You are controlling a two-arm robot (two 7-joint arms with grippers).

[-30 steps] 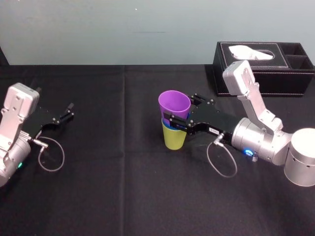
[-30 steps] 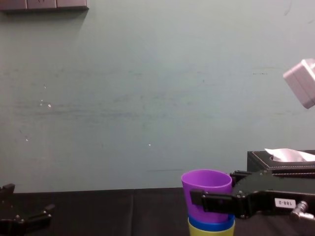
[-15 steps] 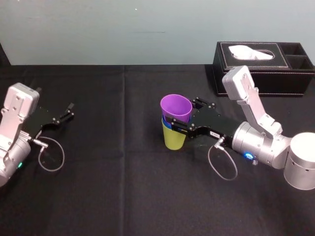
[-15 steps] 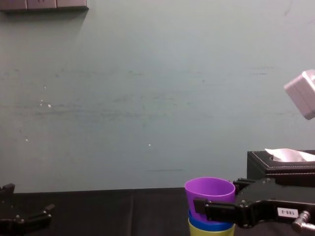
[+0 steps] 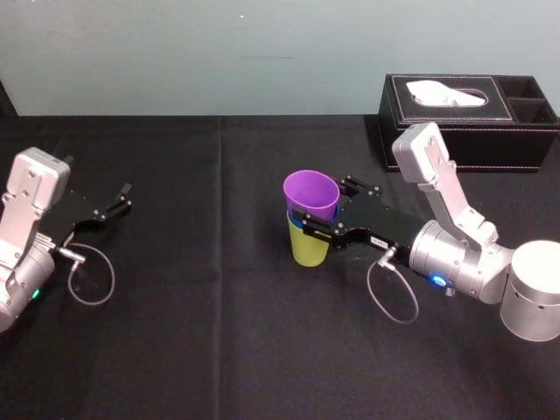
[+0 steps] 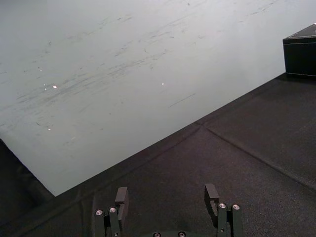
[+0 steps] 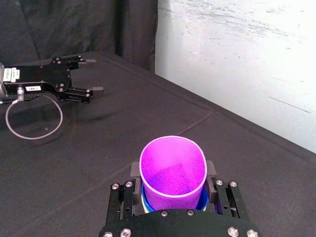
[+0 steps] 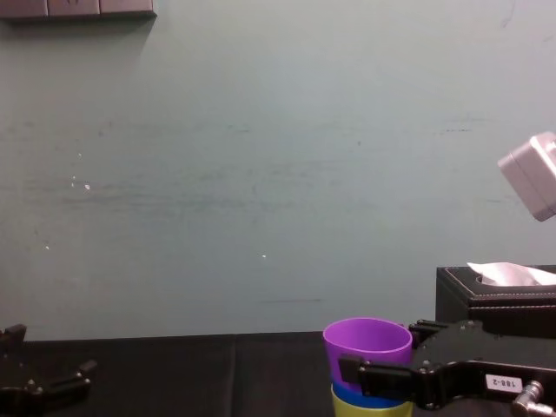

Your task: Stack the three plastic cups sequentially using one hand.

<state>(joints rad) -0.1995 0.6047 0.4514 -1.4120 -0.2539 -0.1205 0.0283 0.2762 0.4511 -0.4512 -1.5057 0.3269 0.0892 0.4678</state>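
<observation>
Wide look first: the bench [image 5: 219, 350] is draped in black cloth with a crease running front to back, and a pale green scuffed wall [image 8: 261, 174] closes off the room behind it. Far left, the left tool [image 5: 121, 199] rests low over the cloth, fingers spread apart, nothing between them. Moving to the middle, there's the stack: the yellow-green cup [image 5: 309, 248] stands on the cloth, and the purple cup [image 5: 311, 192] sits on top, mouth open upward. The right tool [image 5: 325, 208] comes in from the right with a finger pressed to each side of that purple cup. Back right, a black tissue box [image 5: 516, 140] stands against the wall. Now the tricky parts: the blue cup [image 8: 365, 402] is just a thin band between the other two, and the chest view's lower edge cuts off the yellow-green cup's base.
</observation>
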